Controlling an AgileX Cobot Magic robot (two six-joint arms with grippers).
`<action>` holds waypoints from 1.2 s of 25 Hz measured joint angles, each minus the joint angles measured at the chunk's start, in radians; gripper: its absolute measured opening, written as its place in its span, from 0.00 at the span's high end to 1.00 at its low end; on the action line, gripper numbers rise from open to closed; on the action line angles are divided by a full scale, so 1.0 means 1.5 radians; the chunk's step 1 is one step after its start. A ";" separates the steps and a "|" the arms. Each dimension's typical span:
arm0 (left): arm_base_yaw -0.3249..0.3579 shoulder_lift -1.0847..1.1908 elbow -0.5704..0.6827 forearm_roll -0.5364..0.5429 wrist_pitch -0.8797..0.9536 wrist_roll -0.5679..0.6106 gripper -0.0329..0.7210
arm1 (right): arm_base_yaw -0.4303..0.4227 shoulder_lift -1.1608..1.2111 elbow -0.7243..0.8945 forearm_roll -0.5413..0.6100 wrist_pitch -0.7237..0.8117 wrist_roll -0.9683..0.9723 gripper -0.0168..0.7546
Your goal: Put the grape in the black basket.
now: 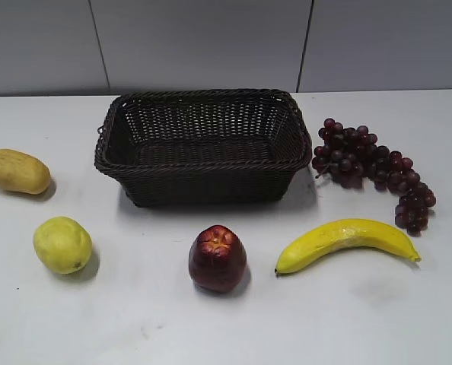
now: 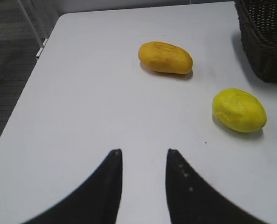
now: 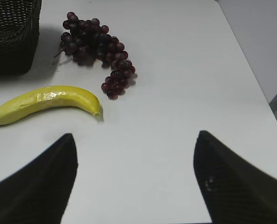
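Note:
The grape [image 1: 374,171] is a long bunch of dark red-purple grapes lying on the white table just right of the black basket [image 1: 203,163]. It also shows at the top of the right wrist view [image 3: 96,49], well ahead of my right gripper [image 3: 136,137], which is open wide and empty. The basket is empty; its corner shows in the right wrist view [image 3: 12,37] and in the left wrist view [image 2: 266,42]. My left gripper [image 2: 143,151] is open and empty over bare table. Neither gripper shows in the exterior view.
A banana [image 1: 346,242] lies in front of the grape, also in the right wrist view [image 3: 45,102]. A red apple [image 1: 218,258] sits in front of the basket. A yellow-green fruit [image 1: 62,245] and an orange-yellow mango [image 1: 15,171] lie at the left.

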 joint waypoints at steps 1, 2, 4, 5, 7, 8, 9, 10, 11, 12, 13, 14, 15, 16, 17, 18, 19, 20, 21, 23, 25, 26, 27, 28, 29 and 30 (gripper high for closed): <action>0.000 0.000 0.000 0.000 0.000 0.000 0.64 | 0.000 0.000 0.000 0.000 0.000 0.000 0.21; 0.000 0.000 0.000 0.000 0.000 0.000 0.64 | 0.000 0.000 0.000 0.000 0.000 0.000 0.21; 0.000 0.000 0.000 0.000 0.000 0.000 0.64 | 0.000 0.000 0.000 0.001 0.000 0.000 0.21; 0.000 0.000 0.000 0.000 0.000 0.000 0.64 | 0.000 0.000 0.000 0.001 0.000 0.000 0.21; 0.000 0.000 0.000 0.000 0.000 0.000 0.64 | 0.000 0.000 0.000 0.001 0.000 0.000 0.21; 0.000 0.000 0.000 0.000 0.000 0.000 0.64 | 0.000 0.000 0.000 0.001 0.000 0.000 0.21; 0.000 0.000 0.000 0.000 0.000 0.000 0.64 | 0.000 0.000 0.000 0.001 0.000 0.000 0.21; 0.000 0.000 0.000 0.000 0.000 0.000 0.64 | 0.000 0.000 0.000 0.001 0.000 0.000 0.21; 0.000 0.000 0.000 0.000 0.000 0.000 0.64 | 0.000 0.000 0.000 0.001 0.000 0.000 0.21; 0.000 0.000 0.000 0.000 0.000 0.000 0.64 | 0.000 0.000 0.000 0.001 0.000 0.000 0.21; 0.000 0.000 0.000 0.000 0.000 0.000 0.64 | 0.000 0.000 0.000 0.001 0.000 0.000 0.21; 0.000 0.000 0.000 0.000 0.000 0.000 0.64 | 0.000 0.000 0.000 0.001 0.000 0.000 0.21; 0.000 0.000 0.000 0.000 0.000 0.000 0.64 | 0.000 0.000 0.000 0.001 0.000 0.000 0.21; 0.000 0.000 0.000 0.000 0.000 0.000 0.64 | 0.000 0.000 0.000 0.001 0.000 0.000 0.21; 0.000 0.000 0.000 0.000 0.000 0.000 0.64 | 0.000 0.000 0.000 0.001 0.000 0.000 0.21; 0.000 0.000 0.000 0.000 0.000 0.000 0.64 | 0.000 0.000 0.000 0.001 0.000 0.000 0.21; 0.000 0.000 0.000 0.000 0.000 0.000 0.64 | 0.000 0.000 0.000 0.001 0.000 0.000 0.21; 0.000 0.000 0.000 0.000 0.000 0.000 0.64 | 0.000 0.000 0.000 0.001 0.000 0.000 0.21; 0.000 0.000 0.000 0.000 0.000 0.000 0.64 | 0.000 0.000 0.000 0.001 0.000 0.000 0.21; 0.000 0.000 0.000 0.000 0.000 0.000 0.64 | 0.000 0.000 0.000 0.003 -0.001 0.000 0.21; 0.000 0.000 0.000 0.000 0.000 0.000 0.64 | 0.000 0.006 -0.003 0.012 -0.003 0.000 0.21; 0.000 0.000 0.000 0.000 0.000 0.000 0.64 | 0.000 0.015 -0.005 0.013 -0.010 0.000 0.21; 0.000 0.000 0.000 0.000 0.000 0.000 0.64 | 0.000 0.024 -0.009 0.015 -0.021 0.000 0.21; 0.000 0.000 0.000 0.000 0.000 0.000 0.64 | 0.000 0.035 -0.011 0.015 -0.036 0.000 0.20; 0.000 0.000 0.000 0.000 0.000 0.000 0.64 | 0.000 0.049 -0.012 0.015 -0.059 0.000 0.18; 0.000 0.000 0.000 0.000 0.000 0.000 0.64 | 0.000 0.061 -0.013 0.015 -0.085 0.000 0.17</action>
